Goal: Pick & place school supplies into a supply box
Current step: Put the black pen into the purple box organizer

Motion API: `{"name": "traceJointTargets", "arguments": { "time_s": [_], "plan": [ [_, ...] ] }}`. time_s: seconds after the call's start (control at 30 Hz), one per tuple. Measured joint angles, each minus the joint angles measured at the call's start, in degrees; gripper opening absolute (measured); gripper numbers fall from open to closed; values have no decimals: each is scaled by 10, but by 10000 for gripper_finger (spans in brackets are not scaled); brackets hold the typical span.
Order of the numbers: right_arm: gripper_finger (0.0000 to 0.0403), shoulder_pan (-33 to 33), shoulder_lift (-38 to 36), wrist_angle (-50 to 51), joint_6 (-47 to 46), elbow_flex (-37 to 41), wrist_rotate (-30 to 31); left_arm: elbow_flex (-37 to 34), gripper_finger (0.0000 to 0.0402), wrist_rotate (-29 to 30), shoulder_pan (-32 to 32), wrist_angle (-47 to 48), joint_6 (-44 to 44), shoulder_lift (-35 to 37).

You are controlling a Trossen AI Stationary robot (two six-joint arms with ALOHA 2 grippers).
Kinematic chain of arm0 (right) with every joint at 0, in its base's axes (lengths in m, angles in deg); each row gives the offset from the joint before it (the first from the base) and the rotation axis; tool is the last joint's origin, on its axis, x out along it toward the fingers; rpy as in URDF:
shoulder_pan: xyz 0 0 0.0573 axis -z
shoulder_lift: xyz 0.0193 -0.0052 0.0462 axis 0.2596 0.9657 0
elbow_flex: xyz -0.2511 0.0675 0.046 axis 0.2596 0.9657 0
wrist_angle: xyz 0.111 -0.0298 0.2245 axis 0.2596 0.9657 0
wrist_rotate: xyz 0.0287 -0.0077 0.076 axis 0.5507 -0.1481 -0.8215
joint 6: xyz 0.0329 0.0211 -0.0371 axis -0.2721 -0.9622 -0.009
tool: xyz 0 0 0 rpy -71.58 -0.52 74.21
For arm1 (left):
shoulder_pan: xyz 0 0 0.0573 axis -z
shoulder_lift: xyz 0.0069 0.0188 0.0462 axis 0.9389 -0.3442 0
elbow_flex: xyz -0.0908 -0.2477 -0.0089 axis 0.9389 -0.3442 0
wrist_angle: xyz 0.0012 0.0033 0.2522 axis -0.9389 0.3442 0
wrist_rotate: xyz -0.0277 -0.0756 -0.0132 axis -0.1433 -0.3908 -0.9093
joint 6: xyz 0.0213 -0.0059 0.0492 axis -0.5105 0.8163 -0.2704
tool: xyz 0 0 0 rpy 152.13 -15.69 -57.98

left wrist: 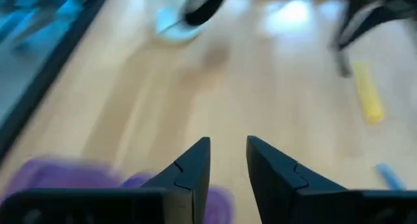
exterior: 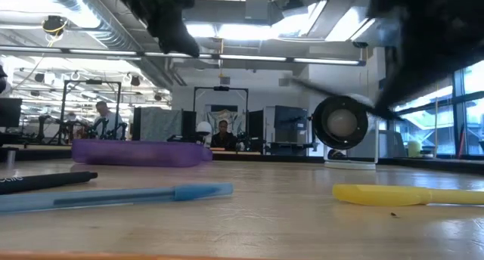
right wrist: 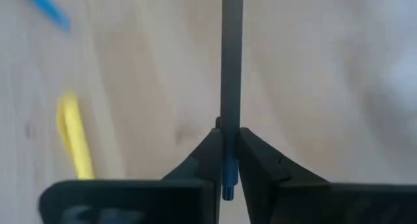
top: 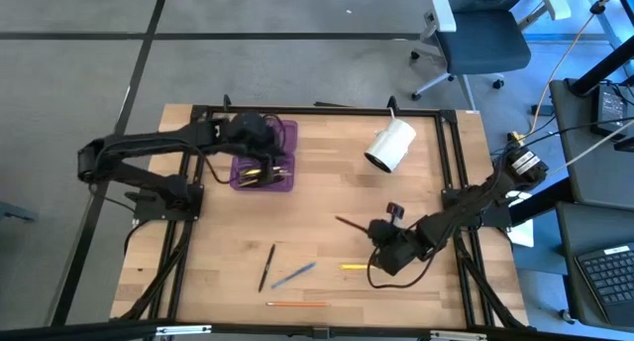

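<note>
The right claw (right wrist: 228, 160) is clenched on a thin dark pencil (right wrist: 232, 68), pinching it close to one end, over the bench (top: 327, 192) toward its front right corner. Light, stiff and slick, it may swivel in so off-centre a pinch; a hold nearer the middle would steady it. The left claw (left wrist: 228, 155) stands part-open and empty above the purple supply box (top: 264, 161), which sits near the back left corner, apparently with pens already inside.

4 cams: overhead, surface-level, two wrist.
High looks straight down; low looks level across surface (top: 327, 197); wrists sit close over it. All share yellow pen (top: 354, 267).
</note>
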Motion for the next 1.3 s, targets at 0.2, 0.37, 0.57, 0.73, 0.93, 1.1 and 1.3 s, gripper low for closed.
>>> {"name": "traceJointTargets", "arguments": {
  "time_s": [0.2,0.37,0.57,0.73,0.93,1.1,1.3],
  "plan": [
    [41,2,-50,-44,52,-1,141,-170,97,-88,-2,-319,35,26],
    [42,27,-61,-144,158,-1,174,-307,96,-138,19,-712,87,-25],
    [41,88,-50,-310,313,-2,121,-333,105,-139,57,-880,102,-109],
    [41,133,-35,-414,389,-2,77,-312,128,-145,94,-935,87,-158],
    [41,165,-24,-495,433,-2,8,-289,153,-131,103,-953,89,-179],
    [41,181,-14,-527,444,-2,-28,-271,156,-122,103,-953,82,-179],
    [41,197,0,-530,432,-2,-51,-256,143,-122,104,-951,66,-179]
  ]
}}
